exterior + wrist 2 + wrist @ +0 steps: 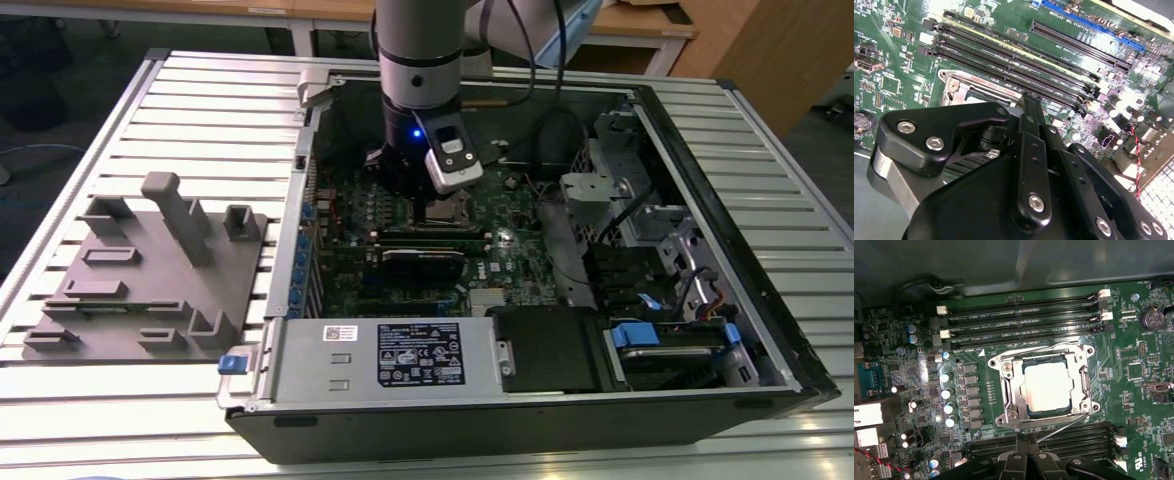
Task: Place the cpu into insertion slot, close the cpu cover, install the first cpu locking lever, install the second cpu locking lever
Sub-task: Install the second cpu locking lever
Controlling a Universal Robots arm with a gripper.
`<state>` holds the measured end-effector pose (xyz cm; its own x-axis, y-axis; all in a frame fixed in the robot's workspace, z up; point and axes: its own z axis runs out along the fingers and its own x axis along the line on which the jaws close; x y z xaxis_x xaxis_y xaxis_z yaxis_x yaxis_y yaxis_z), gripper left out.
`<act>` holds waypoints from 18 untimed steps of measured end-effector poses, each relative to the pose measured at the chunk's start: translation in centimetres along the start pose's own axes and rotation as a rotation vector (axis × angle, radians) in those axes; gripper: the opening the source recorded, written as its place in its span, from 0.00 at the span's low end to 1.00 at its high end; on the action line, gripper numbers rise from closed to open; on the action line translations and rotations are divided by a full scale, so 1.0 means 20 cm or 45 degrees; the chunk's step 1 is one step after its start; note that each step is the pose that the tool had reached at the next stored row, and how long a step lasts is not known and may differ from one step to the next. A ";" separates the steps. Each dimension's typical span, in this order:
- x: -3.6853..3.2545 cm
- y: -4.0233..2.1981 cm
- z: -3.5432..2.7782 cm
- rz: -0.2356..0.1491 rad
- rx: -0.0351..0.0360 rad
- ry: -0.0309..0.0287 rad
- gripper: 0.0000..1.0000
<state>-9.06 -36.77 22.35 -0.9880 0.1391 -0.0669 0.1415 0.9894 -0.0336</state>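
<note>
Grey tubular arm [420,60] with dark joint band, blue light, silver-white camera block [454,165]; black gripper [1024,165] links studded with silver screws.

- Your arm's gripper [434,203] hangs low over the green motherboard [501,262], inside the open computer case [694,330].
- Grey fixture block [147,270] lies at nine o'clock, probably unused.

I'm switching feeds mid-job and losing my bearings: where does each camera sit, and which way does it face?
Exterior view: off the arm, above the table, looking down into the open case; the arm reaches in over the motherboard.
First wrist view: on the arm, facing straight down on the cover closed over the cpu; gripper at the edge.
Second wrist view: on the arm, looking obliquely past the gripper across the long slots.
Both wrist views share gripper and slots.
</note>
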 end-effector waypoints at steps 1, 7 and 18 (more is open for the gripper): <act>0.000 -0.001 0.000 0.000 -0.0007 0.0002 0.11; 0.004 -0.012 0.004 0.000 -0.0057 0.0006 0.11; 0.049 -0.020 0.054 0.001 -0.0141 0.0021 0.11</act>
<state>-10.02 -37.07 21.22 -0.9880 0.1399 -0.0653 0.1416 0.9897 -0.0226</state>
